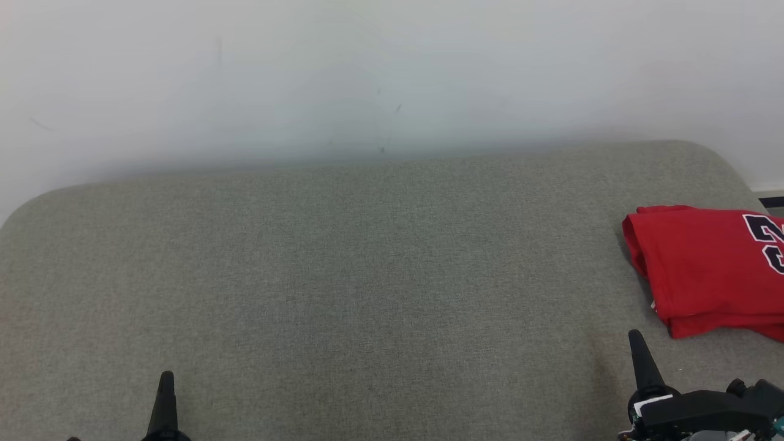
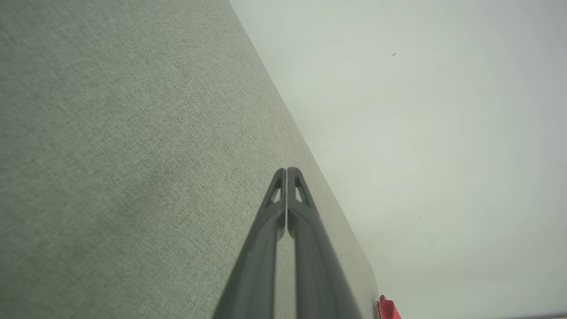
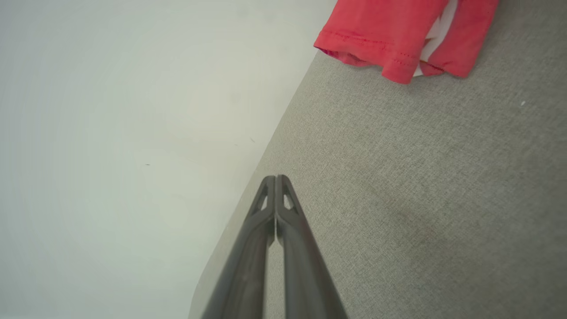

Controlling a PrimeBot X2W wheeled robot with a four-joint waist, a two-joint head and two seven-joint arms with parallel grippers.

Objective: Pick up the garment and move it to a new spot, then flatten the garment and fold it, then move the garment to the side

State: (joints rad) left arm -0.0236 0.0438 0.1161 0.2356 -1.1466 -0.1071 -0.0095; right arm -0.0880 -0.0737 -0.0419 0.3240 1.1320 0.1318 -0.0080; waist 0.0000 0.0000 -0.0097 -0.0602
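Red garment [image 1: 704, 269] lay folded at far right of the table [image 1: 367, 257], partly cut by frame edge; long axis looked approx left-right. It sat just ahead and to the right of the right gripper [image 1: 634, 335], near, not touching. Right gripper was clenched on nothing. Left gripper [image 1: 166, 376] was the same, well apart across the table. I judged right arm nearer, so any further side-move prob its job.

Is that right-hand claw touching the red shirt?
Apart. The right wrist view shows bare grey cushion between the right gripper and the red shirt.
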